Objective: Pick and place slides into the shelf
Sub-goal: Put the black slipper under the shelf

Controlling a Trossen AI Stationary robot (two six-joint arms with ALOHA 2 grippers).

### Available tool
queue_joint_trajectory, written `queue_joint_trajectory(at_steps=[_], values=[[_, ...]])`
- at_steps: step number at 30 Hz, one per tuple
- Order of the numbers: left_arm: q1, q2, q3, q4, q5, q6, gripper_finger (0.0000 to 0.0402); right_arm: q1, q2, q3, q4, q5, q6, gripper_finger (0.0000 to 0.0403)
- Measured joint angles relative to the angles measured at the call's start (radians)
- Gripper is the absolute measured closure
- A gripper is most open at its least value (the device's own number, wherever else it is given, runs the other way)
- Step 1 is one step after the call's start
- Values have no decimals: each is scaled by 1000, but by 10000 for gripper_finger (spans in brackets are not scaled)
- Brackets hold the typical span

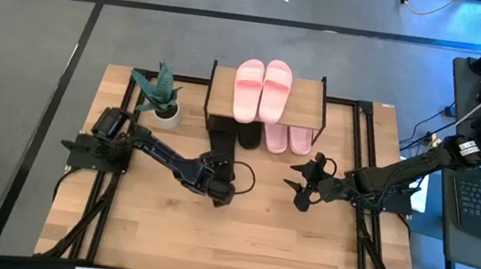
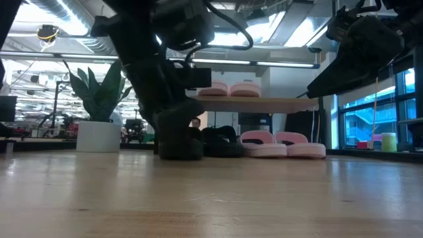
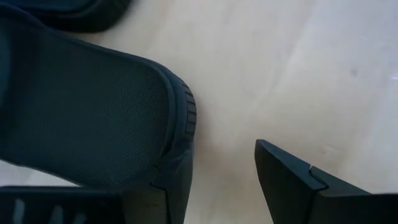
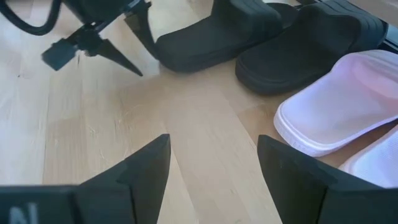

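1. We're watching the left pincer working low at the heel of a black slide on the worktop, just in front of the shelf.
2. Risk first: in the left wrist view one finger seems pressed against the heel rim while the other is sitting apart over bare wood. If it closes like that, we're judging it could pinch only the rim, and the soft foam may twist or slip out.
3. Second risk: the other black slide is lying just beside it, w/ a pink pair alongside under the shelf. A sloppy lift could nudge them.
4. Left pincer state: fingers apart, less than a heel's width, touching the slide but not clamped yet.
5. Right pincer is hovering near the pink slide, fingers wide apart, holding nothing.
6. One pink pair is already sitting on the shelf top.
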Motion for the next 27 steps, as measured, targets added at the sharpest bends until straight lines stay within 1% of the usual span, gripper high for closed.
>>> queue_joint_trajectory(at_steps=[6,9,13,21,27], values=[[30,0,0,-3,-9,8,237,0,0,0,0,0,1,161],[44,0,0,-18,-41,28,237,0,0,0,0,0,1,161],[72,0,-1,-27,-59,44,237,0,0,0,0,0,1,161],[132,0,-1,-25,-55,105,237,0,0,0,0,0,-1,161],[175,0,-1,-24,-54,109,237,0,0,0,0,0,-1,161]])
